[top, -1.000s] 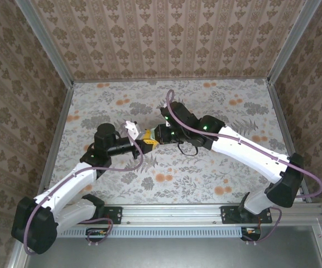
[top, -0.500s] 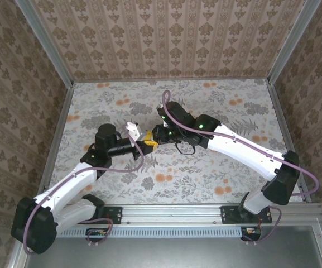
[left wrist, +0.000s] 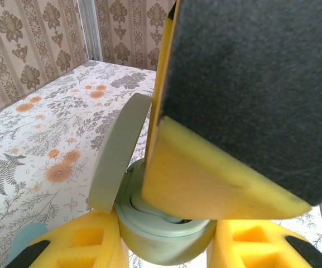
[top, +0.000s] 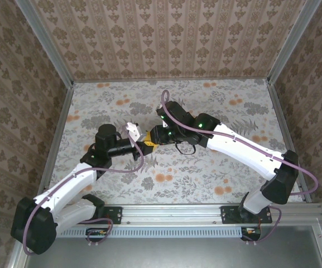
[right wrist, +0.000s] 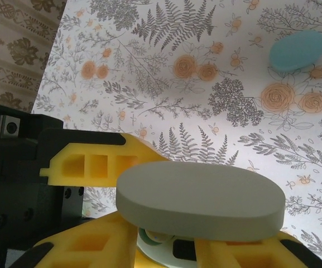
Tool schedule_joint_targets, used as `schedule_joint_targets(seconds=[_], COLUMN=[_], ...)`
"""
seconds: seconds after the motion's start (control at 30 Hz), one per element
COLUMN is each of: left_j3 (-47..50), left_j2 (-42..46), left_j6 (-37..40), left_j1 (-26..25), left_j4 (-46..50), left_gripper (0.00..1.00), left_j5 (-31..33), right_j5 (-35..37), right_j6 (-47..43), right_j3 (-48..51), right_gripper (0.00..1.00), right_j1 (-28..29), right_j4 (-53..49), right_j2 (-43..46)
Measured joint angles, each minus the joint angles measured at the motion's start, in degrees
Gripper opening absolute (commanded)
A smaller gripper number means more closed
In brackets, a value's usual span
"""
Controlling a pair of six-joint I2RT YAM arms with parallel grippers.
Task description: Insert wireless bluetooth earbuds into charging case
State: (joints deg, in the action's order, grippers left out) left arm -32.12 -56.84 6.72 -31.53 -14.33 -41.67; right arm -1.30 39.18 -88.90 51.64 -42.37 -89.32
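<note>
The left arm reaches forward and inward, forearm well above the floral-patterned table [top: 216,167]. The right arm stretches across from the opposite side with its wrist bent down, so both end effectors meet tip to tip.

The left end effector [top: 143,142] has its yellow ribbed plastic fingers [left wrist: 113,251] pressed against both sides of the pale blue-green oval plastic charging case [left wrist: 166,237], pinching its base. The smooth, flat-faced hinged lid [right wrist: 200,201] stands raised, tilted off to one side of that end effector.

The right end effector [top: 152,136] bears down on the open base. One of its yellow fingers, faced with a matte black pad [left wrist: 250,84], covers most of the cavity. In the right wrist view its fingertips sit behind the lid, so whether they are spread or together cannot be told. What the cavity holds is likewise hidden.

One teal-blue rounded plastic object [right wrist: 297,50] lies on the table well beyond the right end effector. Its outline is soft and its details are unreadable.
</note>
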Motion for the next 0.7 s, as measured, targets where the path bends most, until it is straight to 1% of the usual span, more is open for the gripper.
schedule_joint_targets(seconds=[0.27,0.57,0.7], left_j3=[0.5,2.0,2.1], left_j2=[0.6,2.0,2.5], left_j6=[0.0,-0.2,-0.8], left_j1=[0.0,0.9,2.0], left_j4=[-0.2,-1.3,-1.9], left_gripper=[0.0,0.0,0.0], left_j5=[0.4,-0.2,-0.8], right_j5=[-3.2,-5.1,-5.2], right_j6=[1.3,1.5,1.5], right_j3=[0.2,0.5,2.0], right_gripper=[0.35,0.36,0.36], right_j1=[-1.5,-2.6,-3.6], right_j4=[1.2,4.1,5.5], right_j2=[0.7,7.6,8.9])
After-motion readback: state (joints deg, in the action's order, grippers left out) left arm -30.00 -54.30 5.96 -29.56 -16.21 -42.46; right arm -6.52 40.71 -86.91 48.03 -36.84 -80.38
